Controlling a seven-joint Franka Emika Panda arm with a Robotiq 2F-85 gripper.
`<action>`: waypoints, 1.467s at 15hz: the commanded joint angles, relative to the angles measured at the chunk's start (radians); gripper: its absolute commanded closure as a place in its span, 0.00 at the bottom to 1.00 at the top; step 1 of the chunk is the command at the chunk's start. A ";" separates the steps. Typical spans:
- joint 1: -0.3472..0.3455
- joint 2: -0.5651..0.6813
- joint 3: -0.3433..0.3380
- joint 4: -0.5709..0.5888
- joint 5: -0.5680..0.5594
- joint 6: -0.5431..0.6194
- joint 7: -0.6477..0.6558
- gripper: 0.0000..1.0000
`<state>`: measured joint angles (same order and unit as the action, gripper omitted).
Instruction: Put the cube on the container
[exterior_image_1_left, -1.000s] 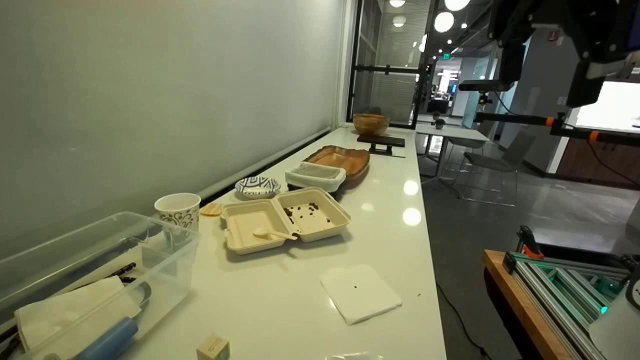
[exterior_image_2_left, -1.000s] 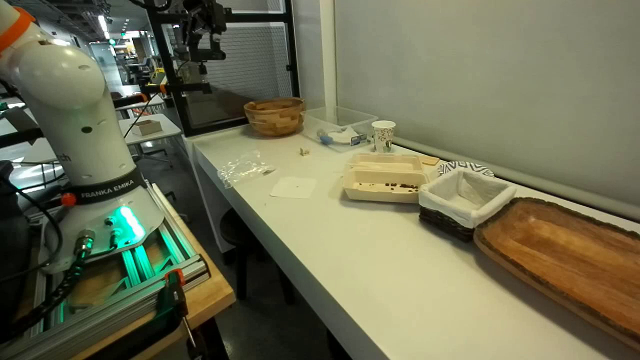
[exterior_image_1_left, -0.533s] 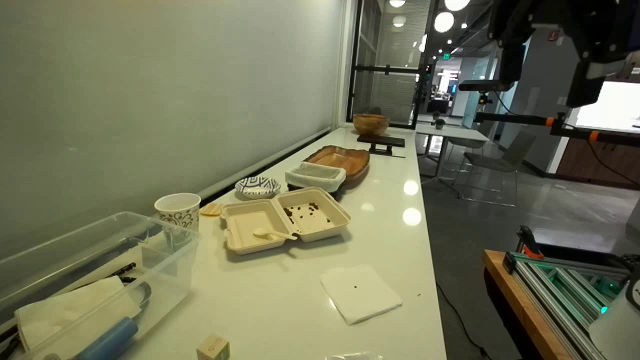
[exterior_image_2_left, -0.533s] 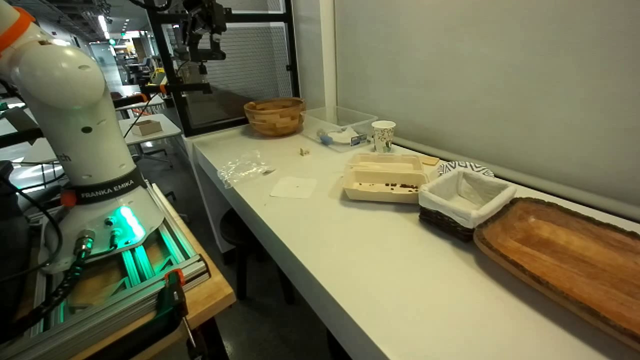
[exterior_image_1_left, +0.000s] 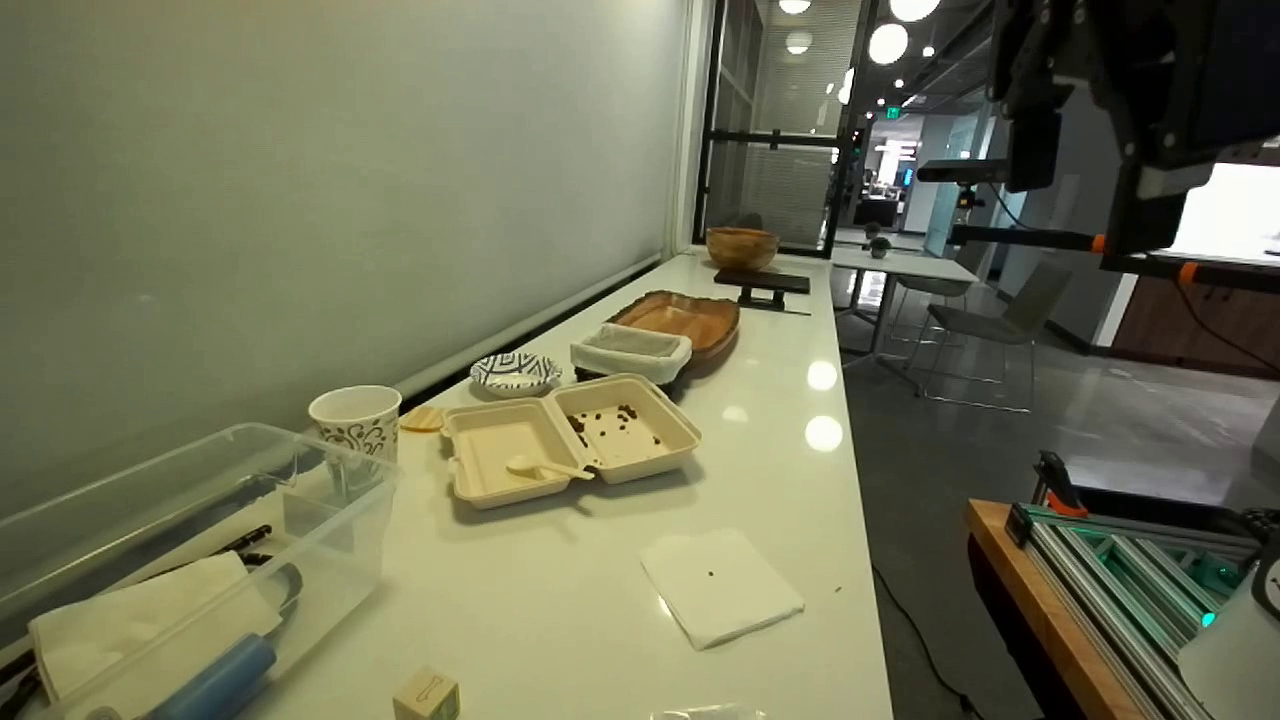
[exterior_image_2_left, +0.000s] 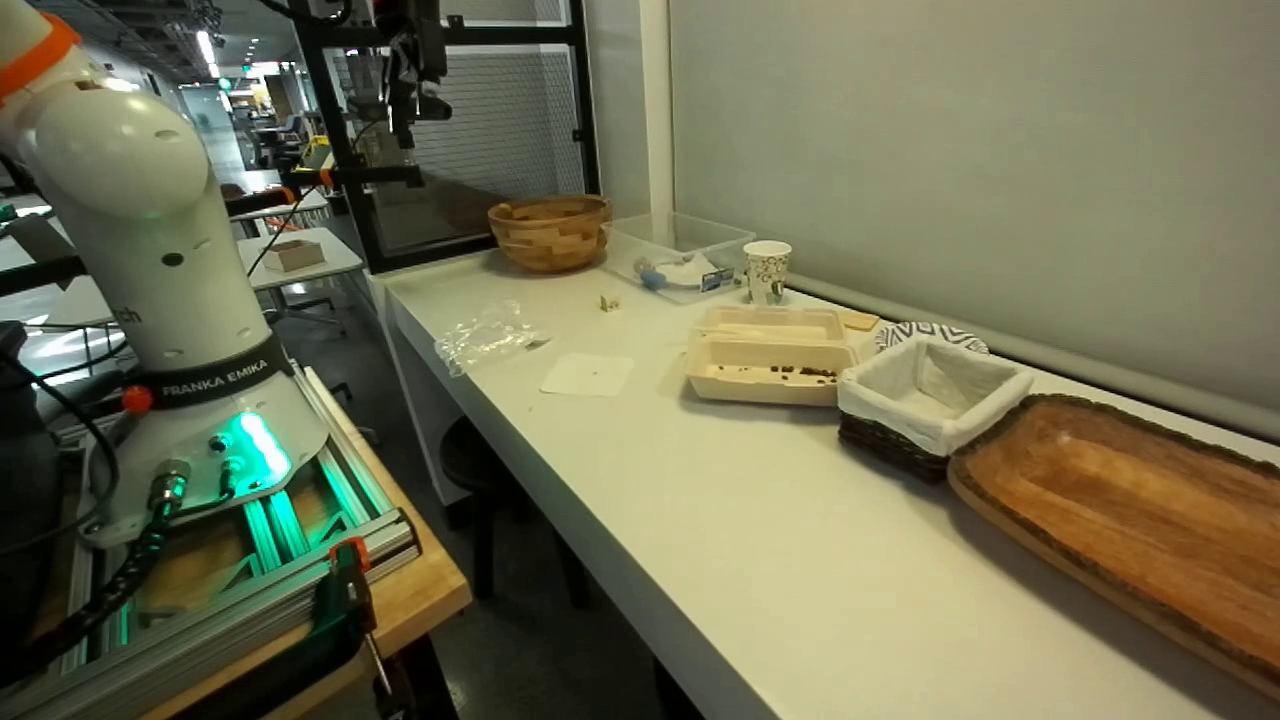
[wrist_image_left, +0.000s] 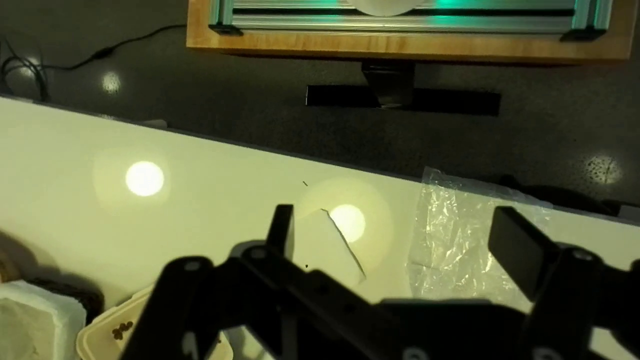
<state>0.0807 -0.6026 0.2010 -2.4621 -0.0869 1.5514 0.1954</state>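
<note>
The cube (exterior_image_1_left: 427, 695) is small, pale tan and wood-like. It sits on the white table near the clear plastic bin and also shows small in an exterior view (exterior_image_2_left: 609, 303). It is not visible in the wrist view. An open beige clamshell container (exterior_image_1_left: 497, 450) stands mid-table, with a spoon and dark crumbs in it; its wall shows in an exterior view (exterior_image_2_left: 765, 388) and its corner in the wrist view (wrist_image_left: 95, 345). My gripper (wrist_image_left: 397, 240) is open and empty, high above the table; it also shows in both exterior views (exterior_image_1_left: 1090, 190) (exterior_image_2_left: 420, 115).
A clear plastic bin (exterior_image_1_left: 335, 560) and paper cup (exterior_image_1_left: 357, 420) stand beside the container. A napkin (exterior_image_1_left: 722, 585), crumpled clear plastic (wrist_image_left: 450, 240), lined basket (exterior_image_2_left: 900, 450), patterned bowl (exterior_image_1_left: 514, 373) and wooden tray (exterior_image_2_left: 1150, 520) are on the table. A wall runs along its back.
In the last half second my gripper has turned and tilted, with its fingers pointing more downward and one finger lower in an exterior view. The cube and the table objects have not moved.
</note>
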 joint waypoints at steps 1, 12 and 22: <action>-0.016 0.218 0.045 0.093 0.094 0.056 0.219 0.00; 0.000 0.498 0.007 0.106 0.049 0.698 0.552 0.00; -0.003 0.622 -0.033 0.149 -0.069 0.875 0.408 0.00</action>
<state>0.0657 -0.0376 0.2006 -2.3362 -0.1384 2.3752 0.7174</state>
